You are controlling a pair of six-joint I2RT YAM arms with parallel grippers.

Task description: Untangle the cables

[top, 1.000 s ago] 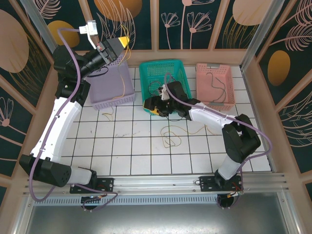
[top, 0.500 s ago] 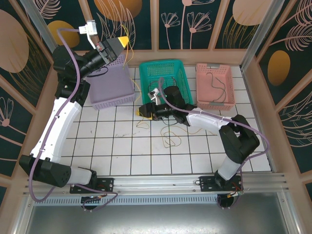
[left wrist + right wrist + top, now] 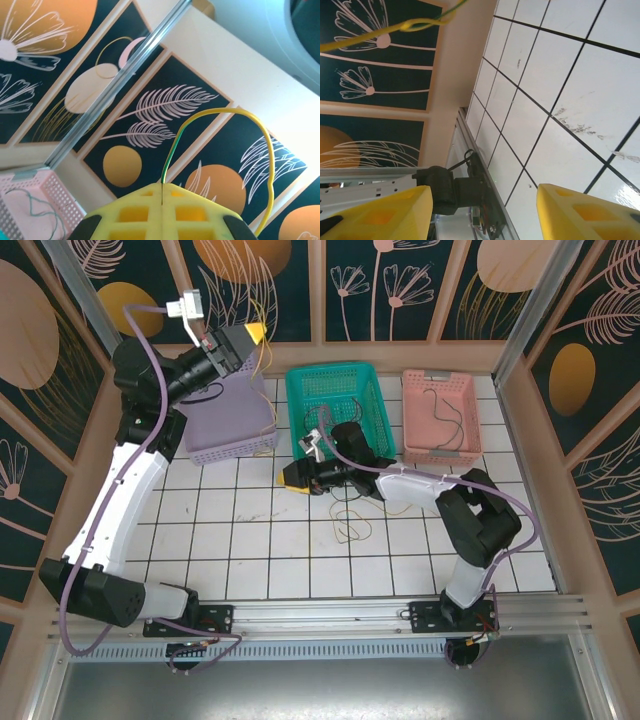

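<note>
Take the teal basket [image 3: 325, 370] at the back of the white tiled table [image 3: 250, 540] as your anchor. Just to its left you have a lilac basket [image 3: 240, 420]. Near on its right stands a pink basket [image 3: 438, 374], with a strip of tile between them. Behind the teal basket rise dark wall panels [image 3: 400, 290] painted with orange discs and pale leaves. Well in front of it, an aluminium rail [image 3: 330, 615] runs along the table's near edge.

In your left wrist view, the pink basket's corner [image 3: 30, 200] sits at the lower left, and a silver post [image 3: 115, 85] slants across the panels [image 3: 145, 130].

Your right wrist view gives you tiles [image 3: 580, 90] with dark grout and faint scuffs, bordered by the rail [image 3: 470, 165].
</note>
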